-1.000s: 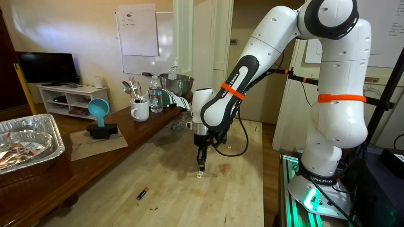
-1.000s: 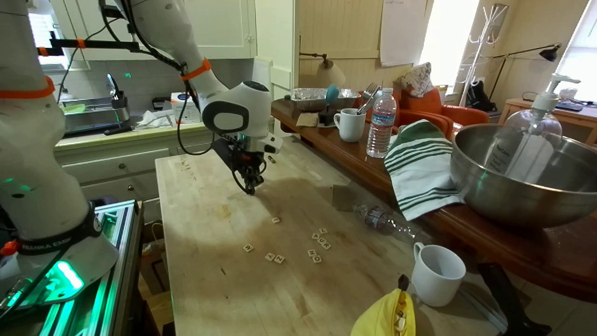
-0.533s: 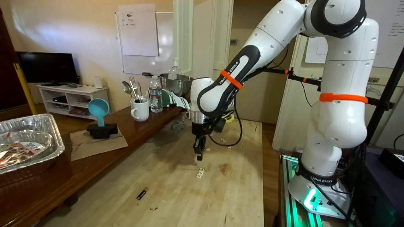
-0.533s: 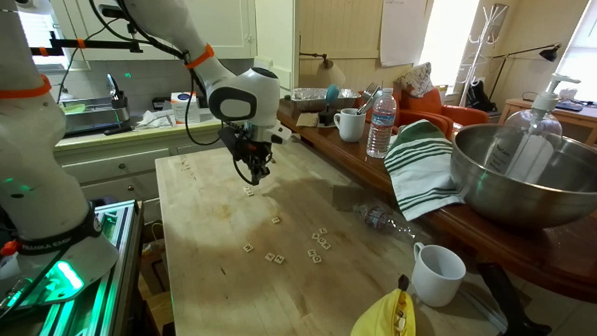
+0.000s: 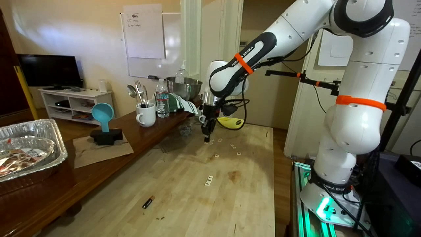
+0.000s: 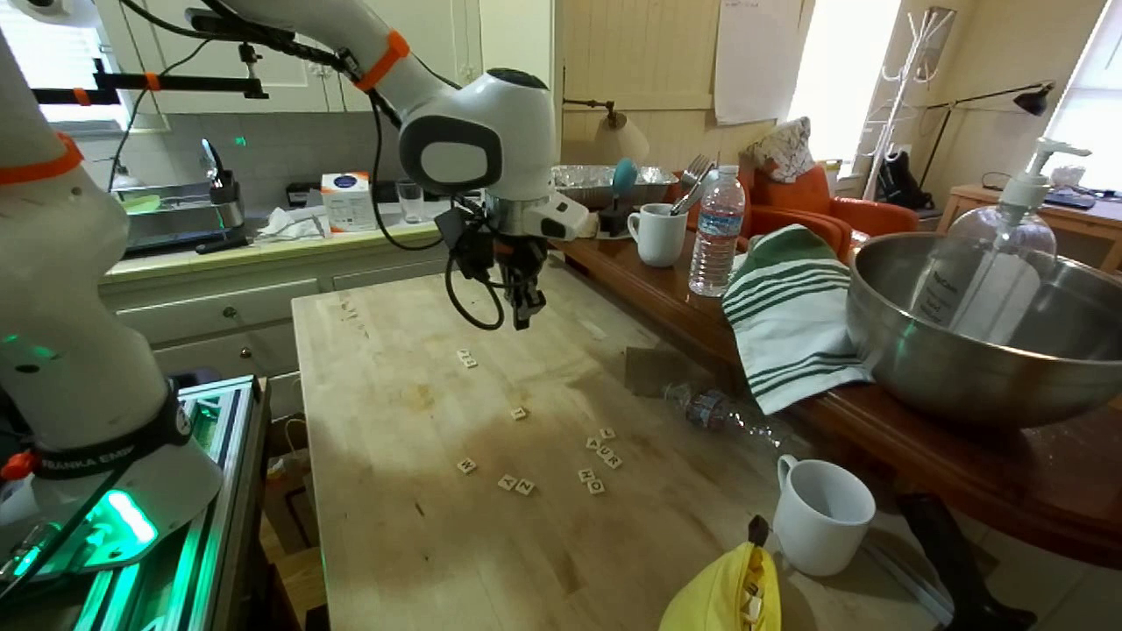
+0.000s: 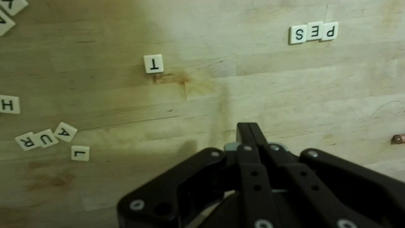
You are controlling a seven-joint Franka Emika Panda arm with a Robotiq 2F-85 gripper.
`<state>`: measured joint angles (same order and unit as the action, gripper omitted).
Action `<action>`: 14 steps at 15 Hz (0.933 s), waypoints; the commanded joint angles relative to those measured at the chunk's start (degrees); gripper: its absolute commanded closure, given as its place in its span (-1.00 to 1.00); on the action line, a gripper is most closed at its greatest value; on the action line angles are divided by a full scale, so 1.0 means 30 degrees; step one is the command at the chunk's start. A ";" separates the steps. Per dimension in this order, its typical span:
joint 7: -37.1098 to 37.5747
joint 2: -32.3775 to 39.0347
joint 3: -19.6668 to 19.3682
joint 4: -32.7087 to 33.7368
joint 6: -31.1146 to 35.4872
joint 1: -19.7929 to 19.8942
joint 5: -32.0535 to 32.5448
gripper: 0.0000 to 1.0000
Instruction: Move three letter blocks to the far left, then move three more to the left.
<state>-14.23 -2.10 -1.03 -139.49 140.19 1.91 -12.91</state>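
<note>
The letter blocks S, E and P (image 7: 315, 31) lie in a short touching row, apart from the rest, so I judge that the far-left three are done. The T block (image 7: 153, 64) lies alone between this row and the other letter blocks (image 7: 46, 138), scattered on the counter (image 6: 394, 543); I believe the three more are left to do, unless T is already one of them. My jaws are clenched together, grasping nothing, and hang above the counter, well apart from the yellow pouch (image 6: 714, 596)

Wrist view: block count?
11: S, E, P upper right; T upper middle; R, U, A, L lower left; H mid-left; two cropped upper left. Claw may hide more.
</note>
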 commanded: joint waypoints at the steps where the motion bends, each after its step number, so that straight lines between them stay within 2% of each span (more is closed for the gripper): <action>1: -0.1317 0.0598 -0.0855 0.0698 0.0329 0.0567 0.1185 1.00; 6: -0.2396 0.1640 -0.1874 0.1343 0.0475 0.1438 0.3770 1.00; 7: -0.2507 0.1903 -0.1989 0.1574 0.0307 0.1577 0.3034 1.00; 8: -0.2076 0.1059 -0.1773 0.1041 0.0059 0.1397 0.3070 0.98; 14: -0.2265 0.1622 -0.1888 0.1431 0.0060 0.1650 0.3077 1.00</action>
<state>-21.12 2.80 -7.05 -135.24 140.45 6.53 -3.75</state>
